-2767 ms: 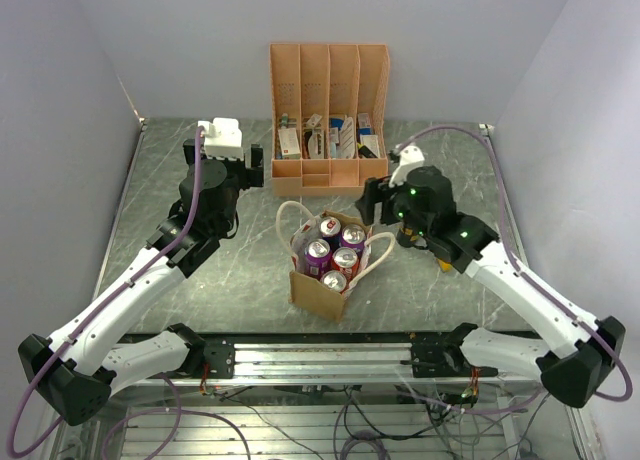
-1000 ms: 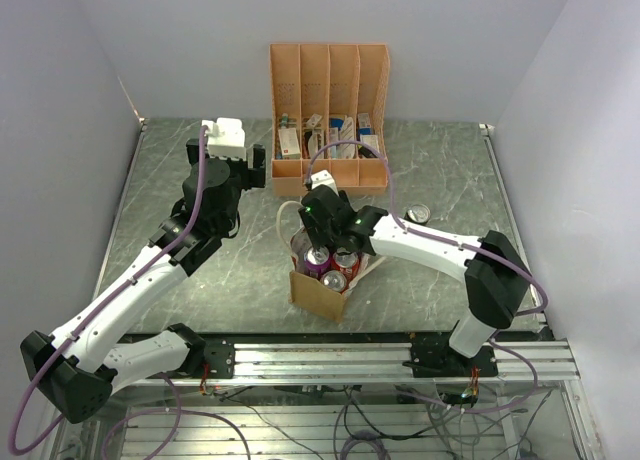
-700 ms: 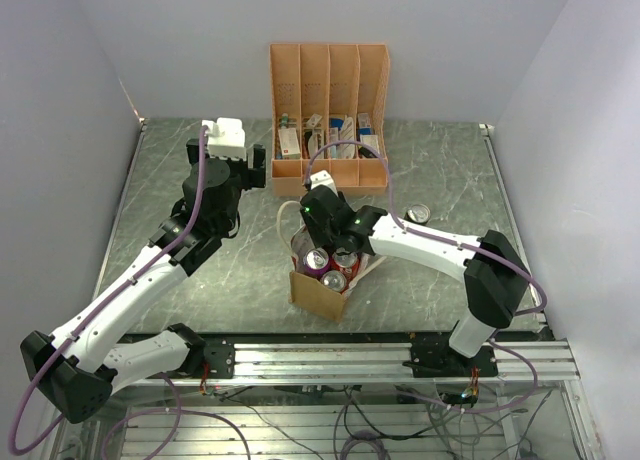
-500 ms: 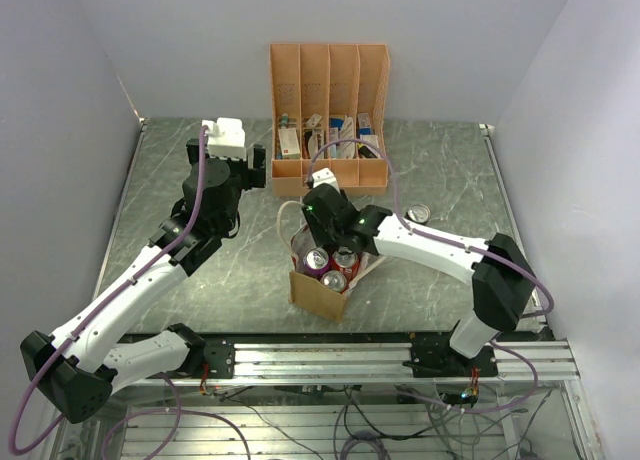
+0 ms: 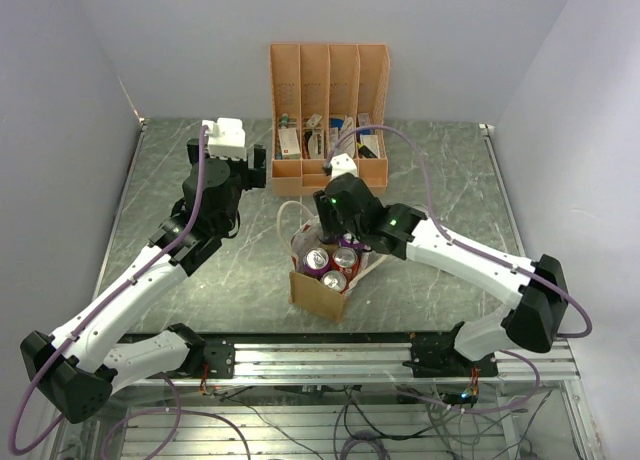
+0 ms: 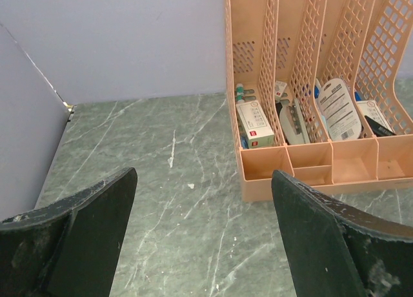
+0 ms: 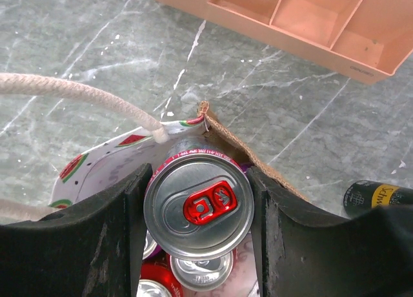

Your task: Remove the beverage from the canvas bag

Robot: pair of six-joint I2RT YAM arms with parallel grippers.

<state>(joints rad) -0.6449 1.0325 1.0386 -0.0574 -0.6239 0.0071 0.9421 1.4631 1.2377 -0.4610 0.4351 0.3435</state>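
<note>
The canvas bag [image 5: 318, 292] stands mid-table, tan with cream rope handles [image 7: 77, 90]. Its rim [image 7: 227, 134] and watermelon-print lining show in the right wrist view. My right gripper [image 7: 199, 181] is over the bag's far corner [image 5: 338, 225], shut on a can with a silver top and red tab [image 7: 199, 206]. The can is held above the other cans [image 5: 335, 279] in the bag. My left gripper [image 6: 203, 232] is open and empty above the bare table, left of the bag [image 5: 255, 170].
The orange-pink slotted organizer [image 5: 328, 120] stands behind the bag; it also shows in the left wrist view [image 6: 310, 103] and the right wrist view [image 7: 290, 13]. A dark can [image 7: 377, 197] stands on the table right of the bag.
My right gripper, down among the cans a second ago, has risen and shifted back and right with a can between its fingers. The left arm has not moved.
</note>
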